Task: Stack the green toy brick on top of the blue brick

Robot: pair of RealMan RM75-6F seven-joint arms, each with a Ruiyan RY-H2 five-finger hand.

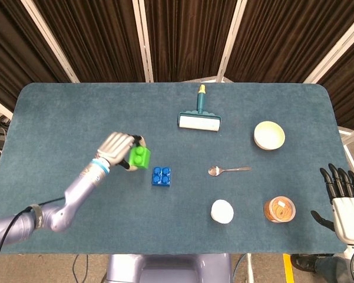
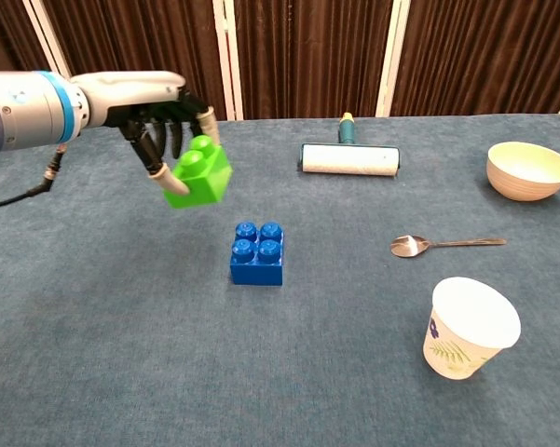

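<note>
The left hand [image 2: 163,116] is gripping the green brick [image 2: 198,173] in its fingers, holding it tilted above the table [image 1: 59,112], just left of the blue brick [image 2: 257,252]; its palm is hiding behind the fingers. Further right are lying a lint roller [image 1: 199,119], spoon [image 1: 227,170], paper cup [image 2: 468,327], bowl [image 1: 269,135] and a brown-filled container [image 1: 280,209]. The right hand [image 1: 344,197], partly cut off, is showing fingers apart, holding nothing.
</note>
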